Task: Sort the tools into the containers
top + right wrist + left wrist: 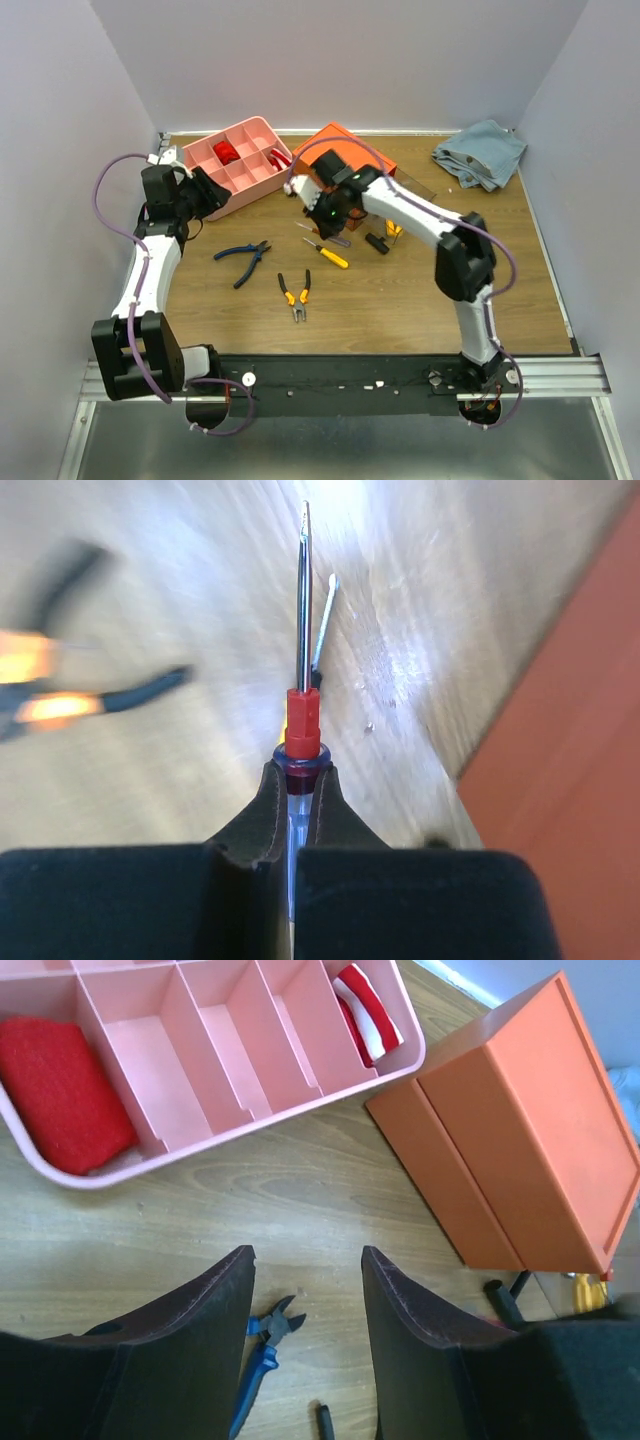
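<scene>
Screwdriver [303, 715] clamped in the right gripper [298, 780], beside the orange box [570, 730].
Its handle is pinched between the closed fingers, and the shaft projects straight ahead over the table [180, 810]. The left gripper [307, 1260] is held open near the pink tray [230, 1150], with the blue pliers [262, 1345] beneath it.

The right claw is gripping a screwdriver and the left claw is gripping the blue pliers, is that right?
Not quite. The left claw is open and holds nothing; the blue-handled pliers lie loose on the table, as the left wrist view shows. The right claw is indeed shut on a screwdriver.
</scene>
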You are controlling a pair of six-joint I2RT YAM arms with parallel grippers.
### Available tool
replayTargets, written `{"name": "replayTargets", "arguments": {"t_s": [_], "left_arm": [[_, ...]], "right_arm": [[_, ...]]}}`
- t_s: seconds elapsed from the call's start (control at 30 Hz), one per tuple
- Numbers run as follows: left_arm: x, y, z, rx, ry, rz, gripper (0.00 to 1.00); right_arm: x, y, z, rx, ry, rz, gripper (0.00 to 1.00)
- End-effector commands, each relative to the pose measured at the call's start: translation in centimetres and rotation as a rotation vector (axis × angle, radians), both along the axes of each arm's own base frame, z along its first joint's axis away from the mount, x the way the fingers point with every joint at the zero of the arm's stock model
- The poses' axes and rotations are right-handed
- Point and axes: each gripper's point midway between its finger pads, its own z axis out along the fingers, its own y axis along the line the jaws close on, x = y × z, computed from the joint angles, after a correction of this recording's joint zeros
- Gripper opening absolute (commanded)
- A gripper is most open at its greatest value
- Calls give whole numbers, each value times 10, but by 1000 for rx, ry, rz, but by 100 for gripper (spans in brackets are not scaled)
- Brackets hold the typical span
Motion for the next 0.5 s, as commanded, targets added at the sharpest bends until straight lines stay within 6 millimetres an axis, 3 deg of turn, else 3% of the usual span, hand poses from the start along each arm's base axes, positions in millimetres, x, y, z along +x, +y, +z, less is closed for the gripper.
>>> {"name": "replayTargets", "arguments": {"t_s": [0.0,0.07,0.1,0.17,0.2,0.23,0.3,0.47], "left_arm": [[19,-12,11,83,0,-95,56],[31,-18,25,101,-9,-142,56],[38,-23,20,105,11,-166,56],[48,-31,37,135,-8,-217,56],[54,-36,31,148,9,-241,56],[57,-44,38,181,-7,-273,56],[63,-47,37,214,-13,-288,56],[65,-83,42,284,-50,-402,56]], "right_arm": [[6,-17,145,397,0,-106,1],[27,-45,169,453,-59,-194,1],[34,-57,169,447,-61,-274,1],[50,-86,180,467,-94,-382,1],[55,-98,180,464,-99,-458,1],[61,-115,172,448,-89,-523,1],[60,-128,171,450,-79,-577,1],[64,-168,143,406,-20,-772,1]]}}
